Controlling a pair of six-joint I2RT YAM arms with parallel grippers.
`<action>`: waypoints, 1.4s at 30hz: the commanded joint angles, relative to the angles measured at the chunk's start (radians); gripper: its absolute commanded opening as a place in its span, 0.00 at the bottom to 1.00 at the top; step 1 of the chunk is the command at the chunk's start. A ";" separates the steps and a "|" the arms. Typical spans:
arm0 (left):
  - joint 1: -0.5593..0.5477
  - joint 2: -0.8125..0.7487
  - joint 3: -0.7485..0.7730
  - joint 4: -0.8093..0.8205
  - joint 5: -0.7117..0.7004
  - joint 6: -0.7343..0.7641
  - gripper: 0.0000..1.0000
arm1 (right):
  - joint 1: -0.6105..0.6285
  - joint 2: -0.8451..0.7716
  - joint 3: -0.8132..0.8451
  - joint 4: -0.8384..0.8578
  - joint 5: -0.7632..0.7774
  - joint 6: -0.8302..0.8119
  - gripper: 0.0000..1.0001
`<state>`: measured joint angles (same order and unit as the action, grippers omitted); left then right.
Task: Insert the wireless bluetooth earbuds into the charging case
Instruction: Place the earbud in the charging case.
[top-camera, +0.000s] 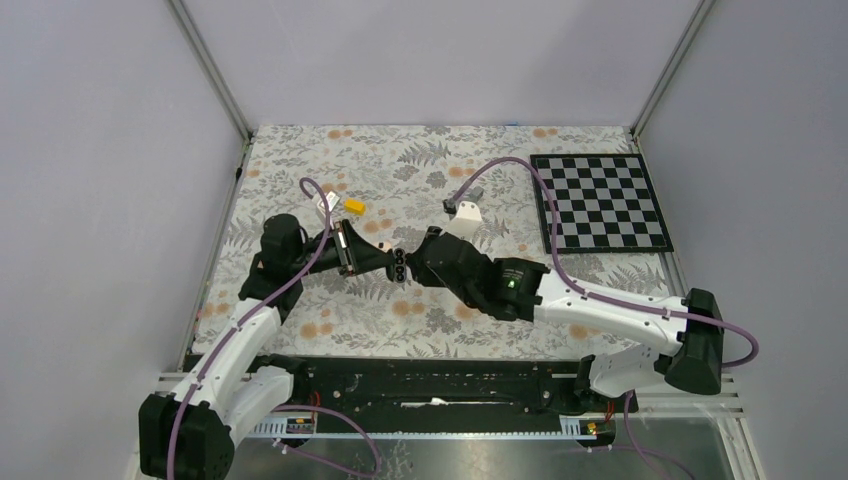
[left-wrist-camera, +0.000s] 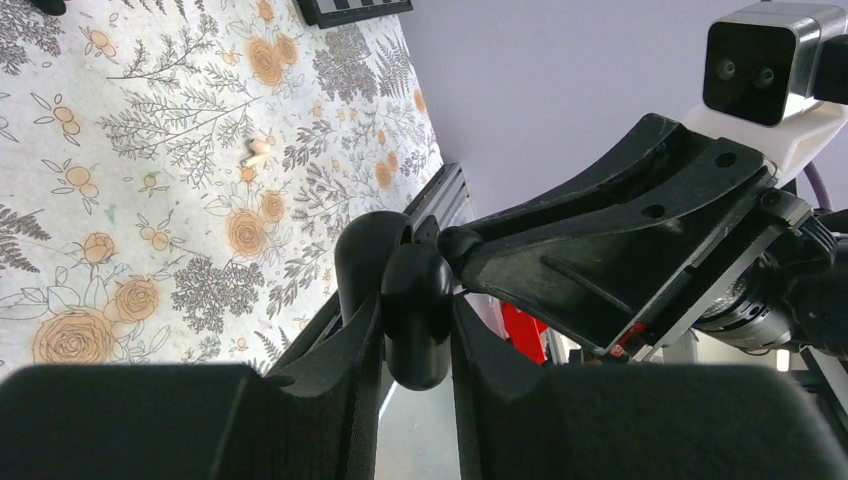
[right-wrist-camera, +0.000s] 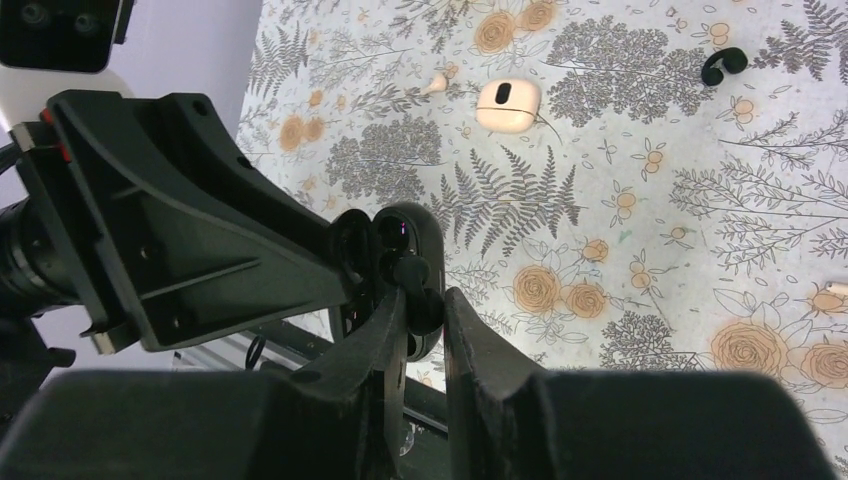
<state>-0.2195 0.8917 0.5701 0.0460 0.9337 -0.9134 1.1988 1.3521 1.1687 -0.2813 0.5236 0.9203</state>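
Note:
My left gripper (top-camera: 383, 257) is shut on the black oval charging case (left-wrist-camera: 415, 305) and holds it above the table with its lid (left-wrist-camera: 365, 255) open. In the right wrist view the case's open inside (right-wrist-camera: 398, 232) faces my right gripper (right-wrist-camera: 425, 300). The right gripper is shut on one tiny black earbud (right-wrist-camera: 418, 278) and holds it right at the case's opening, touching or nearly touching it. In the top view the two grippers meet tip to tip at the case (top-camera: 400, 266), right gripper (top-camera: 416, 262) from the right. I cannot tell where the second earbud is.
On the floral cloth lie a cream case (right-wrist-camera: 508, 103), a black ear-hook piece (right-wrist-camera: 722, 65) and small cream earbuds (right-wrist-camera: 435, 82) (left-wrist-camera: 258, 152). A yellow block (top-camera: 353, 206) lies at the back left. A checkerboard (top-camera: 600, 200) lies at the back right.

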 joint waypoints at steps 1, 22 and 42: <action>-0.003 -0.015 0.028 0.057 -0.014 -0.040 0.00 | 0.010 0.028 0.065 -0.016 0.088 0.041 0.00; -0.003 -0.032 0.030 -0.044 -0.039 0.020 0.00 | 0.023 0.103 0.116 0.003 0.078 0.044 0.00; -0.003 -0.047 0.033 -0.044 -0.044 0.014 0.00 | 0.030 0.138 0.151 -0.060 0.122 0.085 0.38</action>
<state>-0.2207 0.8635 0.5701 -0.0288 0.8917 -0.9134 1.2175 1.4933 1.2789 -0.3347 0.5880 0.9852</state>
